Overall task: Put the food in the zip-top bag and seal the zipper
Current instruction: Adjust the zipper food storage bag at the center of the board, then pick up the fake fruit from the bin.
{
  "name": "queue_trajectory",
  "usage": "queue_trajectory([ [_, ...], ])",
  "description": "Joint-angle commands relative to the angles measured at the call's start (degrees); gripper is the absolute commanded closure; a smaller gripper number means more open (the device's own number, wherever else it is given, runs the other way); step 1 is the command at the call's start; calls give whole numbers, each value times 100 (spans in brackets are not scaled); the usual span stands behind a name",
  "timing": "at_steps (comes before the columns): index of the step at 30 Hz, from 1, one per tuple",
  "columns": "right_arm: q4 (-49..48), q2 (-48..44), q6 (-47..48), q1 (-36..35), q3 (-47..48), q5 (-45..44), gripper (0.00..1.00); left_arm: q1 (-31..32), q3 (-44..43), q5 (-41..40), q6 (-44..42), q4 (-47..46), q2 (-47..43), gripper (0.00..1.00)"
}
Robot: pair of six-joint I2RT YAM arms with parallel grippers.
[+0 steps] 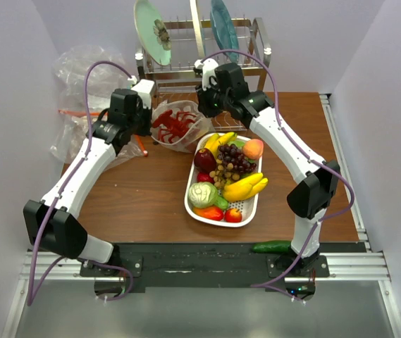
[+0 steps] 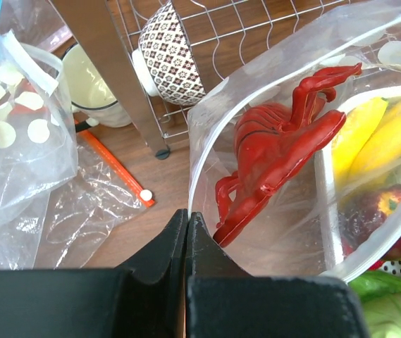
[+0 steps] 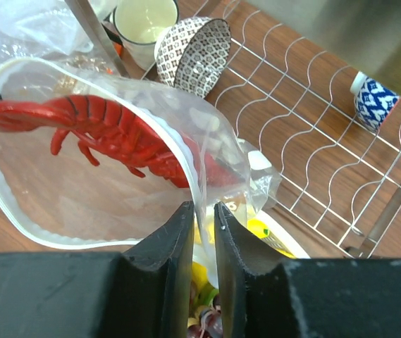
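The zip-top bag [image 1: 186, 139] lies open-mouthed between my two grippers with the red lobster [image 1: 174, 125] inside. In the left wrist view my left gripper [image 2: 187, 215] is shut on the bag's near rim, and the lobster [image 2: 278, 148] lies just beyond the fingertips. In the right wrist view my right gripper [image 3: 203, 208] has its jaws slightly apart; the zipper [image 3: 186, 151] edge hangs loose in the gap. More food sits in the white tray [image 1: 189, 204]: a dark apple [image 1: 204, 159], a peach [image 1: 253, 148], a pepper [image 1: 209, 212].
A wire dish rack [image 1: 246, 67] with plates stands behind the bag, holding a patterned bowl [image 3: 193, 49] and a mug [image 3: 144, 21]. Crumpled clear bags [image 1: 80, 70] with an orange strip lie at the far left. Bananas [image 1: 246, 186], grapes and a cabbage [image 1: 202, 194] share the tray.
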State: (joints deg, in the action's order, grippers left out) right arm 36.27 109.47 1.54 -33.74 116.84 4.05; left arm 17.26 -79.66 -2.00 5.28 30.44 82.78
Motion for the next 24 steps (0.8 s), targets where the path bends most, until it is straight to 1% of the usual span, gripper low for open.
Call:
queue_trajectory([
  [1, -331, -356, -110, 7, -82, 69, 76, -64, 275, 173, -255, -828, -306, 100],
  [3, -392, -461, -110, 7, -213, 78, 75, -64, 354, 174, -317, -934, -315, 100],
  [5, -542, -619, -321, 7, -423, 78, 72, -64, 416, 156, -334, -1022, -307, 100],
  [7, -708, -751, -417, 7, -582, 8, 65, -64, 468, 147, -334, -1057, -315, 100],
  [10, -788, -1023, -479, 7, -837, -62, 61, -64, 565, 139, -352, -1136, -350, 100],
  [15, -876, -1559, -821, 7, -1373, -397, 59, -64, 644, 121, -405, -1189, -394, 100],
  [17, -850, -1735, -1102, -1, -1592, -528, 57, -64, 662, 121, -414, -1224, -429, 100],
  [18, -850, -1971, -1182, 7, -1681, -546, 52, -56, 679, 121, -414, -1224, -456, 100],
  [19, -841, -2087, -1365, -1, -1786, -598, 51, -64, 688, 130, -414, -1242, -473, 100],
  [20, -832, -2236, -1428, 16, -2031, -651, 47, -64, 706, 147, -414, -1259, -500, 100],
  [21, -806, -2368, -1463, 16, -2172, -634, 41, -64, 741, 156, -422, -1286, -543, 100],
  [23, -806, -2754, -1507, 16, -2628, -599, 39, -64, 785, 174, -422, -1347, -579, 100],
  [24, -797, -2869, -1525, 16, -2787, -608, 36, -64, 802, 174, -422, -1365, -588, 100],
])
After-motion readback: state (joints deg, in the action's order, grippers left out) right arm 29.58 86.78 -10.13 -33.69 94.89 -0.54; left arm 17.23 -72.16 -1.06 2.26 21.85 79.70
